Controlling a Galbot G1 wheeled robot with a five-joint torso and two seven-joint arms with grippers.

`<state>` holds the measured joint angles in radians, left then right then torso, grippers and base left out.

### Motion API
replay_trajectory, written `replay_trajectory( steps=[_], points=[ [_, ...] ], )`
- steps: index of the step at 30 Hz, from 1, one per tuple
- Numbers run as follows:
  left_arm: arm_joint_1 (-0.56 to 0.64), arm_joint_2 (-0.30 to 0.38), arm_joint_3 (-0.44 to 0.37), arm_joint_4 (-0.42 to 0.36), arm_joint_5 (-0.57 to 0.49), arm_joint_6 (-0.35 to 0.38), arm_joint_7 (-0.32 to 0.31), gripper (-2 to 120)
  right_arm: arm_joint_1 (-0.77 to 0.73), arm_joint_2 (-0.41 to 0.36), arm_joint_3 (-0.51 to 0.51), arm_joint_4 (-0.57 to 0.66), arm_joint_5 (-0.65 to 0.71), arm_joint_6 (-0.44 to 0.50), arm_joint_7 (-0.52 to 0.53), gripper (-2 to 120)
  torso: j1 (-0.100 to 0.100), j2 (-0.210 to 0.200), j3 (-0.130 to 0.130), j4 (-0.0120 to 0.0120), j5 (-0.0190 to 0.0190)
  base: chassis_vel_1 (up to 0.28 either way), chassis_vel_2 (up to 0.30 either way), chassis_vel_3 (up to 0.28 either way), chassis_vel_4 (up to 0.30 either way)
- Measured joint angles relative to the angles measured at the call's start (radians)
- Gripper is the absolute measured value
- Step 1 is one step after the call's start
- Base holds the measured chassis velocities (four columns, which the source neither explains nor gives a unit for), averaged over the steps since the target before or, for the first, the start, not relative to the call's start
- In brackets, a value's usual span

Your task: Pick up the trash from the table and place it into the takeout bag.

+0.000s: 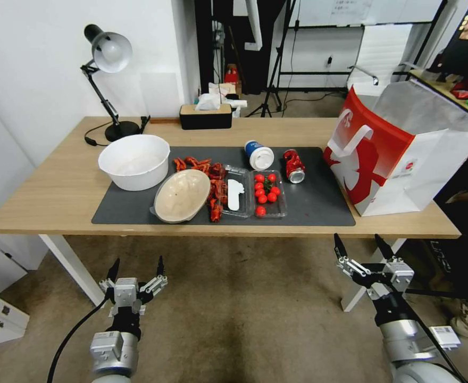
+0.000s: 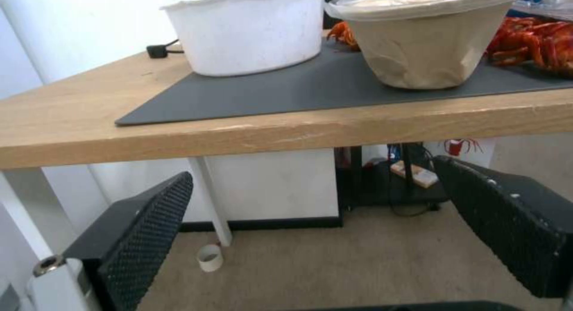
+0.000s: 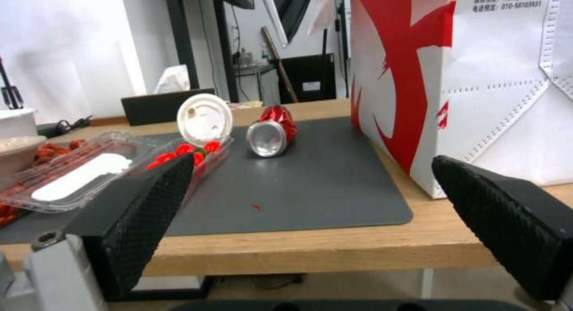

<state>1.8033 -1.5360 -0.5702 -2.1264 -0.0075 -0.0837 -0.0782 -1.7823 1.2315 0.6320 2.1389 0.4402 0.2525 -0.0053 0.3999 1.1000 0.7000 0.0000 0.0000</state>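
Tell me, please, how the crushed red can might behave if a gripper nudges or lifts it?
The crushed red can lies on its side on the dark mat, so a nudge would probably roll it unevenly. Dented walls suggest it is light and may crumple further under a firm squeeze.

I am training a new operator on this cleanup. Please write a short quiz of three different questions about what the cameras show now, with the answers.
1. True or false: the crushed red can lies on its side on the dark mat.
2. Which item is nearest the takeout bag? A) white bowl B) the can C) beige bowl
3. Fill in: both the left gripper and the right gripper are ____ and are in front of the table edge.

Key: 1 true; 2 B; 3 open.
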Motion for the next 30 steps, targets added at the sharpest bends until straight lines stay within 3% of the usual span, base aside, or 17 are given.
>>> replay_trajectory(
  steps=[11,30],
  points=[
    [0.008,0.01,-0.003,-0.012,-0.011,-0.003,0.0,100,0.034,-0.02,-0.019,0.027,-0.017,-0.05,0.008,100,0.0,0.0,0.0,0.0,0.0001,0.0,0.0,0.0,0.0],
    [0.016,0.005,-0.015,-0.042,-0.003,-0.003,0.0,100,0.324,-0.158,-0.208,0.038,0.027,-0.34,0.153,100,0.0,0.0,0.0,-0.0001,0.0,0.0,0.0,0.0,0.0]
  ],
)
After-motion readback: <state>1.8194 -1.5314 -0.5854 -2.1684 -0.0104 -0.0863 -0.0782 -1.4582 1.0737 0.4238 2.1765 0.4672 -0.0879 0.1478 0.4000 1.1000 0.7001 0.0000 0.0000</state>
